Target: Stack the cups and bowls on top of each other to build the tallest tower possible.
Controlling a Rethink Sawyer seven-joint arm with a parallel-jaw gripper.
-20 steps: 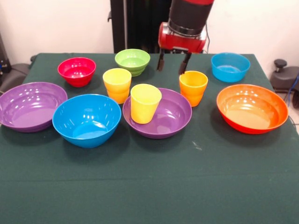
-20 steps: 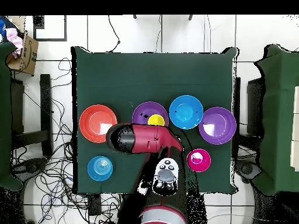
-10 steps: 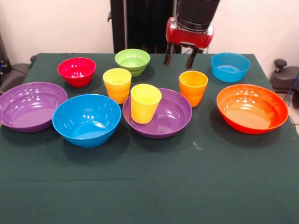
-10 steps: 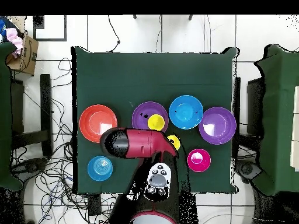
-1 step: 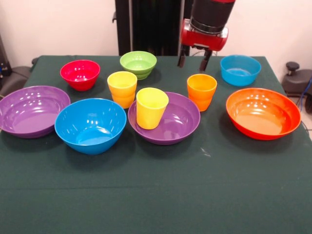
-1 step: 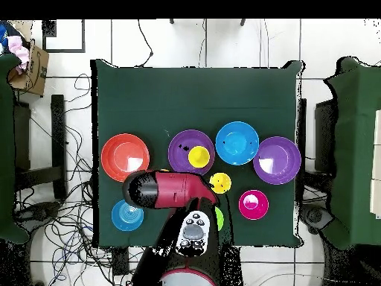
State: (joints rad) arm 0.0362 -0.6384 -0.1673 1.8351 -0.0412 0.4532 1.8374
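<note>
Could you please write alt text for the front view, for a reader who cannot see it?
A yellow cup stands in the middle purple bowl on a green table; nothing else is stacked. Six more bowls, a second yellow cup and an orange cup sit apart. The gripper hangs above them at the back, jaws open and empty.

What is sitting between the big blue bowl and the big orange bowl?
In the front view, a large purple bowl with a yellow cup standing inside it lies between the large blue bowl and the large orange bowl.
</note>
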